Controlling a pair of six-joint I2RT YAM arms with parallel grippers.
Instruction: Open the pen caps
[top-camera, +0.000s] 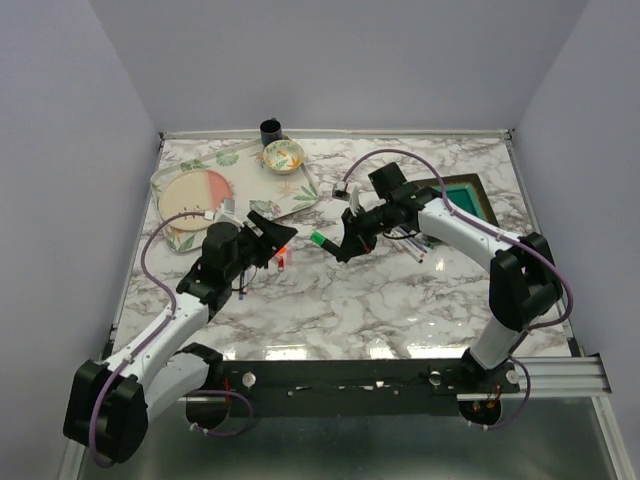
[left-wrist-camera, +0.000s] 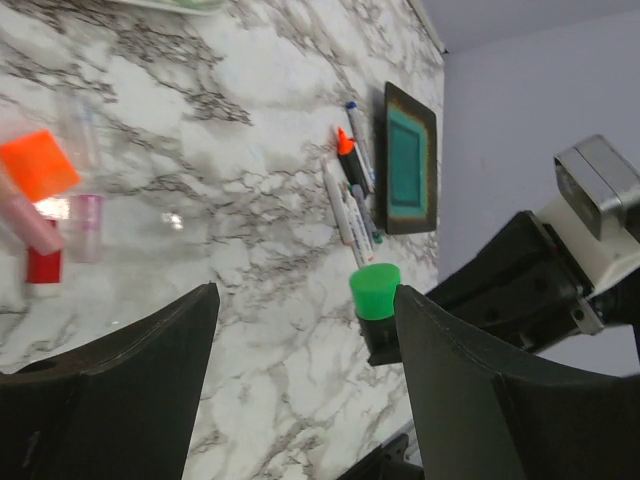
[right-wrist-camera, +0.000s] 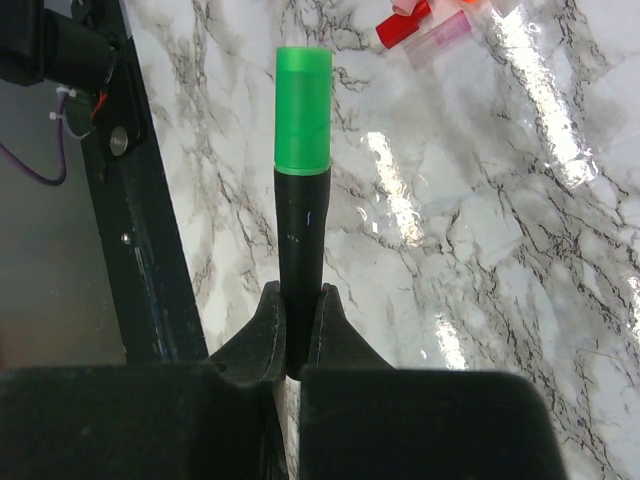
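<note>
My right gripper (top-camera: 347, 243) (right-wrist-camera: 297, 300) is shut on a black highlighter (right-wrist-camera: 300, 235) and holds it above the table, its green cap (top-camera: 319, 238) (right-wrist-camera: 303, 108) on and pointing left. My left gripper (top-camera: 281, 236) (left-wrist-camera: 305, 292) is open, jaws wide. The green cap (left-wrist-camera: 375, 291) is just beyond its right fingertip, not gripped. Loose caps lie on the marble: orange (left-wrist-camera: 37, 165), red (left-wrist-camera: 43, 265), pink (left-wrist-camera: 88, 225). Several pens (top-camera: 410, 240) (left-wrist-camera: 350, 195) lie by the right arm, one an orange-tipped highlighter (left-wrist-camera: 345, 150).
A teal tray with a dark rim (top-camera: 465, 195) (left-wrist-camera: 408, 155) lies at the right. A floral tray (top-camera: 300, 195), a pink and white plate (top-camera: 195, 195), a small bowl (top-camera: 283, 155) and a black cup (top-camera: 270, 128) stand at the back left. The black front rail (right-wrist-camera: 130, 230) runs along the table's front edge.
</note>
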